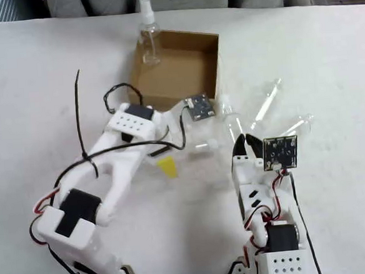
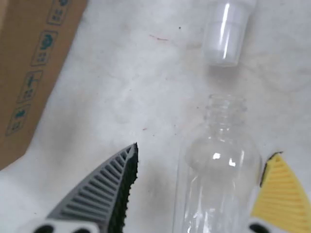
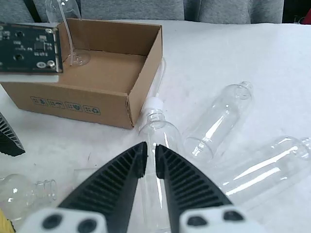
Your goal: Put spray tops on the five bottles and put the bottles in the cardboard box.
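A clear bottle [image 1: 148,34] with a spray top on stands in the far left corner of the cardboard box [image 1: 210,65]. My left gripper [image 2: 204,150] is open just in front of the box, its grey and yellow fingers either side of an uncapped clear bottle [image 2: 218,179] lying on the table. A white spray top [image 2: 226,34] lies just past that bottle's neck. My right gripper [image 3: 150,158] is shut, with only a slit between its black fingers, and holds nothing. Ahead of it lie three open bottles [image 3: 158,133] [image 3: 218,119] [image 3: 265,165], the nearest with a spray top [image 3: 154,103] at its neck.
The box's near wall [image 3: 73,104] stands close beside the left gripper [image 1: 171,158]. The left arm [image 1: 103,174] crosses the table's left half with black cables looped over it. The right gripper [image 1: 247,146] sits just short of the loose bottles [image 1: 267,99], right of the box.
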`<state>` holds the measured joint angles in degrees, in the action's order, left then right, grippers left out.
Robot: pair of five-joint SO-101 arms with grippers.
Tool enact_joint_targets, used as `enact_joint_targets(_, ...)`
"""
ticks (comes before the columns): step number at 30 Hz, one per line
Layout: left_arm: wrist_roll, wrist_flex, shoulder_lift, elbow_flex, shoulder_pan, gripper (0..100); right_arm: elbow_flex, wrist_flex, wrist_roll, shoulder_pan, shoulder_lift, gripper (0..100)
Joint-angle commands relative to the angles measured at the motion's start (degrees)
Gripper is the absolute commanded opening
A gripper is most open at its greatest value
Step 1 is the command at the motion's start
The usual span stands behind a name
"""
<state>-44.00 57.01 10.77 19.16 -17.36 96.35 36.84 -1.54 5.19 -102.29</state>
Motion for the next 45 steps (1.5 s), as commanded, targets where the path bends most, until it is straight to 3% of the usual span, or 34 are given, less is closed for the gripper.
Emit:
enact_joint_targets(1,-1.2,-1.1,2.2,-0.5,0.4,39,0.5,0.2,-0.5,0.3,-0.7,1.7)
enact_joint_targets(4,-4.0,-1.1,4.0,-0.6,0.4,39,0.5,0.2,-0.5,0.3,-0.7,1.7)
enact_joint_targets(23,-1.1,-1.2,4.6,-1.7,-1.5,38,0.5,0.2,-0.5,0.3,-0.6,1.7)
enact_joint_targets(38,-0.2,-0.5,4.0,-1.1,-1.0,4,0.5,0.2,-0.5,0.0,-0.4,1.7)
enact_joint_targets(45,14.9,4.1,-5.8,1.2,1.0,2,0.5,0.2,-0.5,-0.2,-0.4,1.7)
